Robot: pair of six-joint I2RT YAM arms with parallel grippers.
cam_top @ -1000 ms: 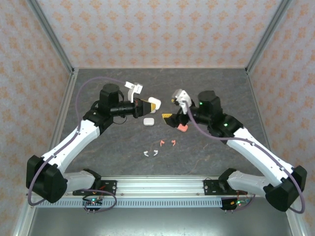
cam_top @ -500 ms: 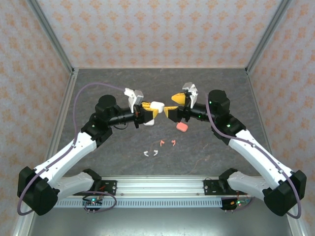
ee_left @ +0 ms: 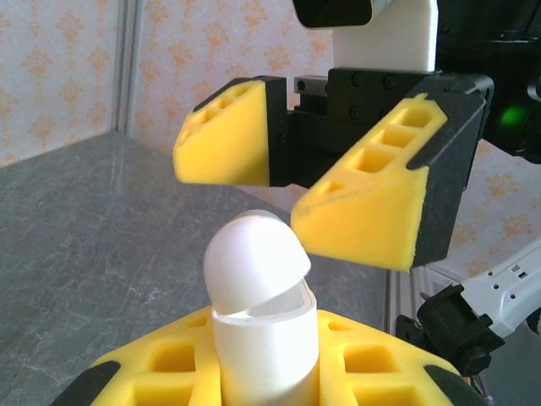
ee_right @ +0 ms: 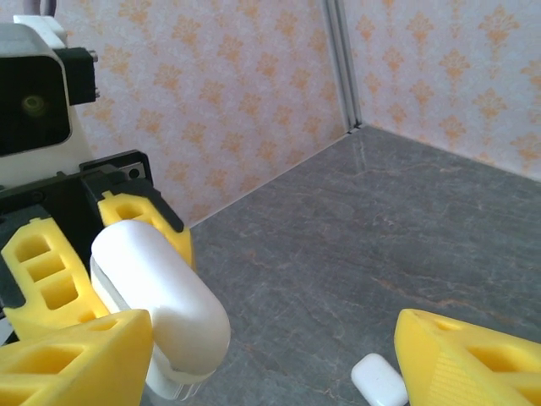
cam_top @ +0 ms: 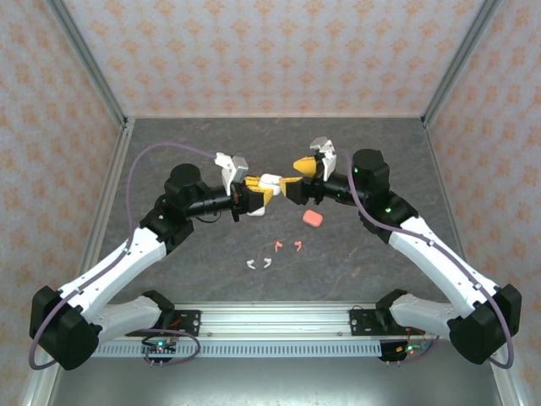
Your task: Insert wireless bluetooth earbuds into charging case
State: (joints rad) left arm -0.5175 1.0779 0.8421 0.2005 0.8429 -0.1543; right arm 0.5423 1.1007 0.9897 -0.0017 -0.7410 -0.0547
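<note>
As the left hand (cam_top: 258,188) stands: clenched on the white charging case (cam_top: 270,181), which it holds in the air above the tabletop (cam_top: 380,144).
State of the right hand (cam_top: 296,180): released, its jaws spread wide with nothing gripped. It faces the case's domed end from 3 o'clock, just beside it.
Case axis: in the top view we read the long axis running 9 to 3 o'clock, with the dome pointing to 3, at the right hand. In the left wrist view the lid (ee_left: 256,254) sits a crack ajar.
Nearer hand: we judge the right one is placed to take the lid. We cannot tell whether its pads touch the dome.
Earbuds: the pink earbuds (cam_top: 277,246) and the white earbuds (cam_top: 252,264) lie on the tabletop at 6 o'clock from both hands, well apart from them. They are too small for us to tell which way they point.
Spare: a pink case (cam_top: 312,217) rests on the tabletop at 5 o'clock from the right hand.
</note>
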